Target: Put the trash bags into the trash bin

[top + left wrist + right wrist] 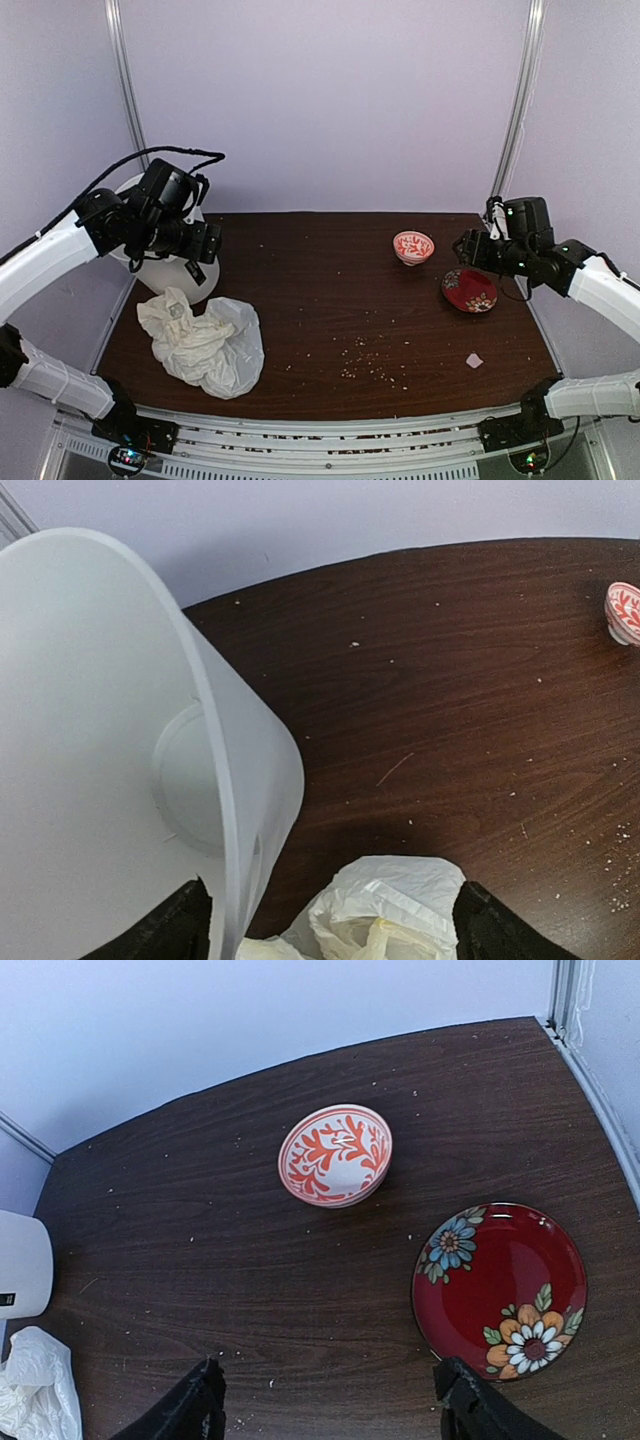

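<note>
- Nearest, the trash bag [205, 345] lies crumpled on the near-left part of the table [330, 290], outside the bin.
- Crumbs [370, 365] are scattered across the near middle, and a small pale scrap [474, 360] lies toward the near right.
- The left gripper [330, 900] hangs over the bag's far edge. Its fingers are spread wide and clamp nothing, with the bin's rim standing just inside the left finger.
- The right gripper [330, 1370] hovers over bare wood on the right side, fingers released and holding nothing.
- Beside it sits a red flowered plate [500, 1290], and beyond that a red-patterned bowl [335, 1155].
- Farthest left is the white bin [90, 680], just behind the bag. Its mouth is turned toward the left wrist camera, and whether the two touch I cannot tell.
</note>
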Robot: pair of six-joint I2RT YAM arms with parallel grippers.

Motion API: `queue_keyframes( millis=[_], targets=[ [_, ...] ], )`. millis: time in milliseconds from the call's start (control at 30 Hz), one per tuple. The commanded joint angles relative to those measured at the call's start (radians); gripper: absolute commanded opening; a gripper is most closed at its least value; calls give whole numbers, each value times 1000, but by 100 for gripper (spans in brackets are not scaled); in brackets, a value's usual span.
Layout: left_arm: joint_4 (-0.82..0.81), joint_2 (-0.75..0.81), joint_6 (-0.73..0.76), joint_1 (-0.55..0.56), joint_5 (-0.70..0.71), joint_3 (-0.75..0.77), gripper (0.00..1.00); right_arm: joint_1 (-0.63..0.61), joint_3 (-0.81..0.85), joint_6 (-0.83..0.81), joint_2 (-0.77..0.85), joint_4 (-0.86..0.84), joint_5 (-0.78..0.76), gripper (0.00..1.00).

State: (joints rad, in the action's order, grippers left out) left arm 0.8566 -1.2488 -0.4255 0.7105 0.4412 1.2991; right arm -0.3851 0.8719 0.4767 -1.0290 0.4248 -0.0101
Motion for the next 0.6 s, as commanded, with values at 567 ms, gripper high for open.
queue_keyframes(
  millis=[567],
  targets=[
    [37,-98,110,56,-183,254,77,-68,85,-39,-112,-8,45,71]
  ],
)
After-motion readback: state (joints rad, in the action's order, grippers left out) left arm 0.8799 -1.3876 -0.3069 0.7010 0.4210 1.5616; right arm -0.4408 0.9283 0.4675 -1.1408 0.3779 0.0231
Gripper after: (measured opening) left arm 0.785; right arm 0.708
